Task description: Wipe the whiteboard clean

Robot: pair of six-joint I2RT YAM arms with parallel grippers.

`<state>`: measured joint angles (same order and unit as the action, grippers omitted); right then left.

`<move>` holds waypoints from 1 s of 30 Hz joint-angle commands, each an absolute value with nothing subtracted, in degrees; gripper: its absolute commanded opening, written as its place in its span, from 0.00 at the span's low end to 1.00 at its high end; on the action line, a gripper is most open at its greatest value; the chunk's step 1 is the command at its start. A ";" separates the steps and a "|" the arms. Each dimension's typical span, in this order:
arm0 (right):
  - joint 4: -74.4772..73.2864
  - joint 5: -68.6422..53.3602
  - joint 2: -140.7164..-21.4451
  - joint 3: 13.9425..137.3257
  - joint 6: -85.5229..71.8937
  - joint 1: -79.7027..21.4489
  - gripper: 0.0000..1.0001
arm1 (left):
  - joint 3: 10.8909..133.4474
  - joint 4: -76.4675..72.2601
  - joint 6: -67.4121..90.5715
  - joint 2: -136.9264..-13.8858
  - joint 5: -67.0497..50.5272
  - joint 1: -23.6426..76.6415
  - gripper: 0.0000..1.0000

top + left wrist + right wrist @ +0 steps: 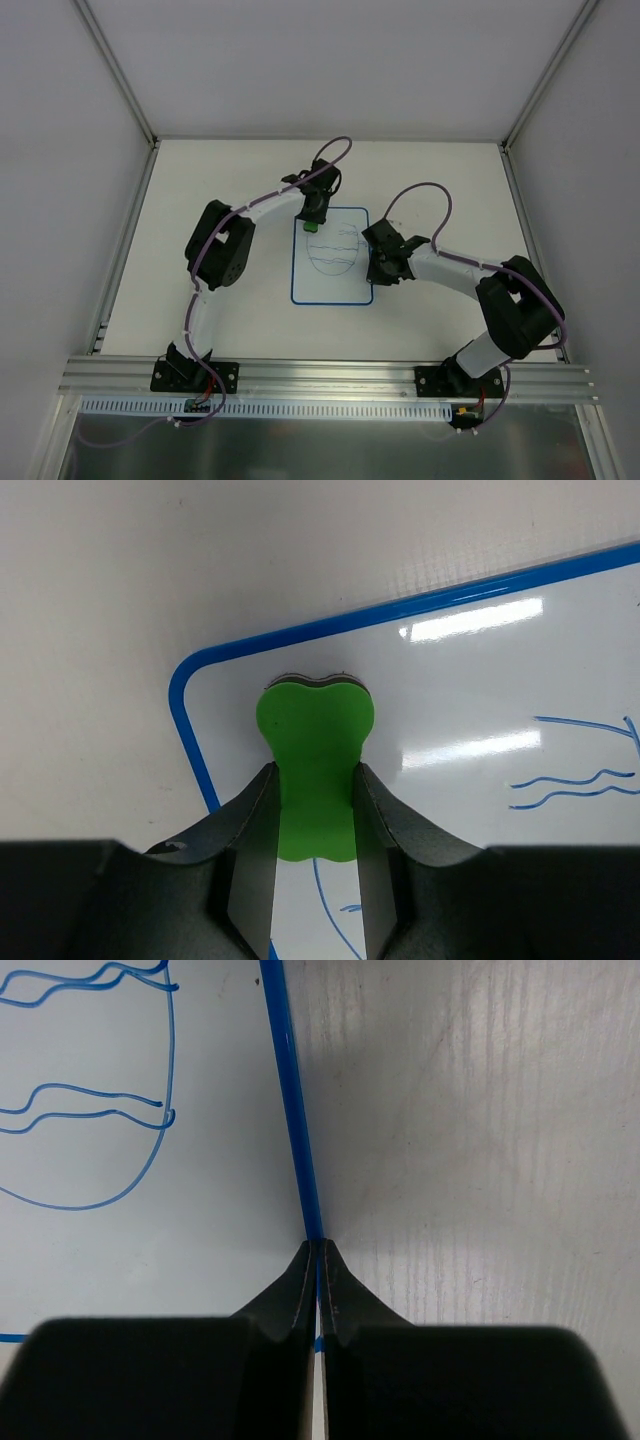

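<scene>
- White table (220, 170) inside a walled bay, with the whiteboard (330, 288) flat at centre and its blue scribbles (100, 1110) partly erased at the far left.
- Pinched shut on its right border: right gripper (318, 1252), apparently steadying it.
- Clamped around green eraser (315, 715) at the far-left corner: left gripper (315, 780).
- Wiping probably just begun; next, press down and sweep across the remaining marks.

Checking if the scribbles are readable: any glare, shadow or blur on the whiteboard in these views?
Left wrist: two bright glare streaks on the whiteboard beside the green eraser, scribbles sharp. Right wrist: no glare, scribbles crisp, the fingers dark, nearly featureless. Top external: even light, scribbles small and faint.
</scene>
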<state>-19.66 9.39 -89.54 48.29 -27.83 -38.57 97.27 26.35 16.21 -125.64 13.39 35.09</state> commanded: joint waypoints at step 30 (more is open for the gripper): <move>-20.30 7.56 -91.76 45.44 -26.63 -36.65 0.00 | 74.17 35.95 22.24 -113.28 11.51 41.32 0.00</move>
<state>-18.61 6.57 -89.65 48.07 -27.00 -37.06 73.41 29.63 23.16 -108.38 9.02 45.01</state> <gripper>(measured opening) 0.009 0.305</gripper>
